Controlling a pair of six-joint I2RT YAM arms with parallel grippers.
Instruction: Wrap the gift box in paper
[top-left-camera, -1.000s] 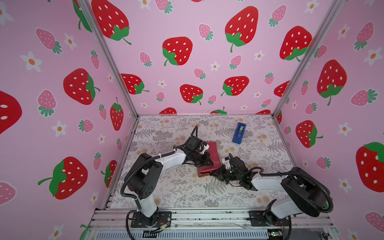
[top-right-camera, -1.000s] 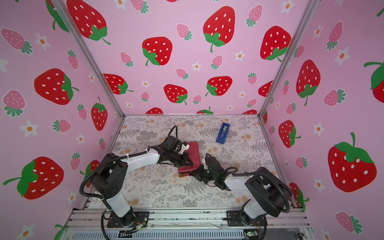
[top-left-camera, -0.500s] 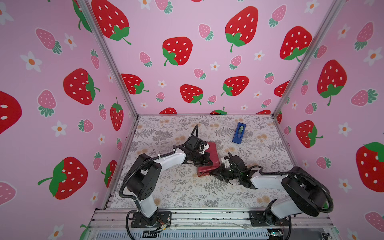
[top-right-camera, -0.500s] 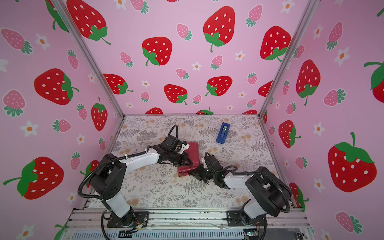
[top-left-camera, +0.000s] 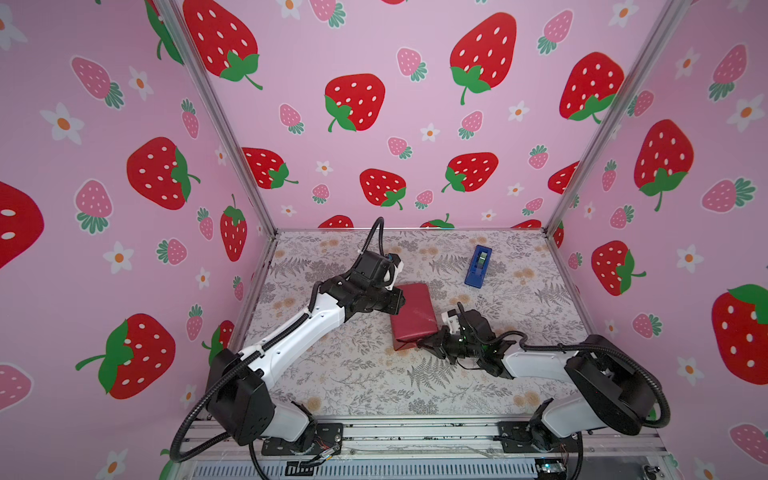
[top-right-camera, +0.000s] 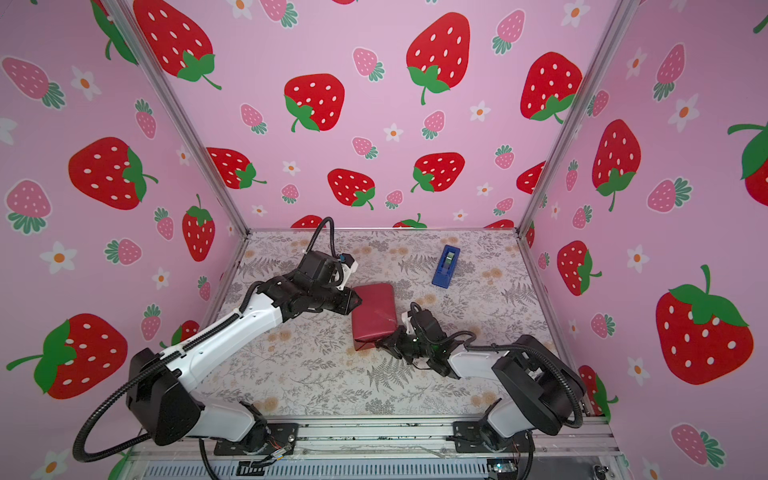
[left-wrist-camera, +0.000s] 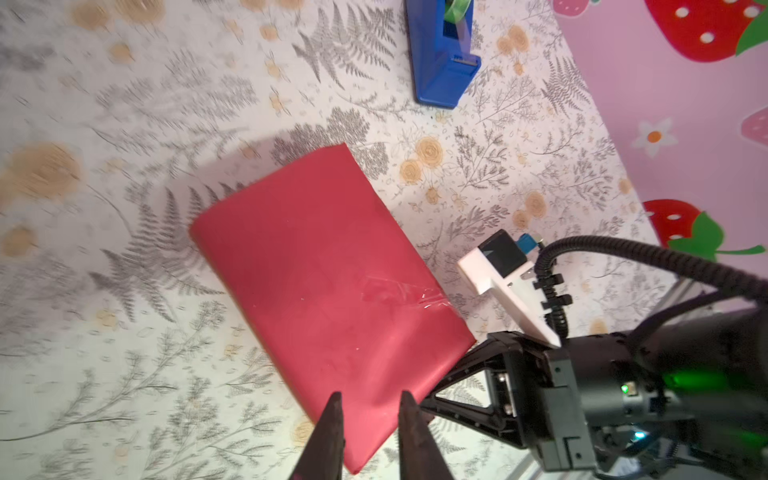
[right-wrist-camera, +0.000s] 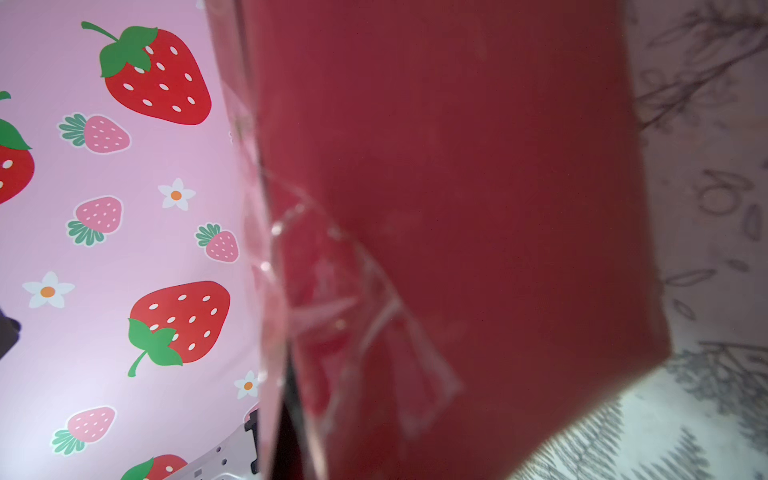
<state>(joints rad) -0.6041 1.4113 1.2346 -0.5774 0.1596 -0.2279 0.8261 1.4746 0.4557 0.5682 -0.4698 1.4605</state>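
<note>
**Both top views** showed the paper (top-left-camera: 413, 316) (top-right-camera: 374, 313) folded into a closed maroon parcel near the middle of the fern-printed tabletop (top-left-camera: 353, 374). A blue tape dispenser (top-left-camera: 478, 266) stood well apart from it toward the back wall. We could not see the gift box in any view, since the paper covered whatever lay within. The left wrist view revealed a crumpled strip of clear tape (left-wrist-camera: 395, 291) on the parcel's upper face. The right wrist view sat so close that the paper (right-wrist-camera: 478, 208) filled most of it, and it showed clear tape (right-wrist-camera: 353, 316) lying close to one edge. The left arm reached in high from the left, with its forearm stretched forward and its wrist bent toward the parcel's left side. The left claw (top-left-camera: 401, 302) (left-wrist-camera: 370, 397) stood partly open, its two dark fingers (left-wrist-camera: 332, 432) poised over the parcel's edge with nothing gripped between them. The right arm lay nearly flat along the tabletop, elbow folded back toward its base, and the right claw (top-left-camera: 420, 343) (left-wrist-camera: 430, 400) met the parcel's near end. That claw was closed tight, and we judged it to pinch the paper's edge there. A dark sliver of one of its fingers (right-wrist-camera: 286, 444) appeared beside the paper, but neither top view resolved that contact.
</note>
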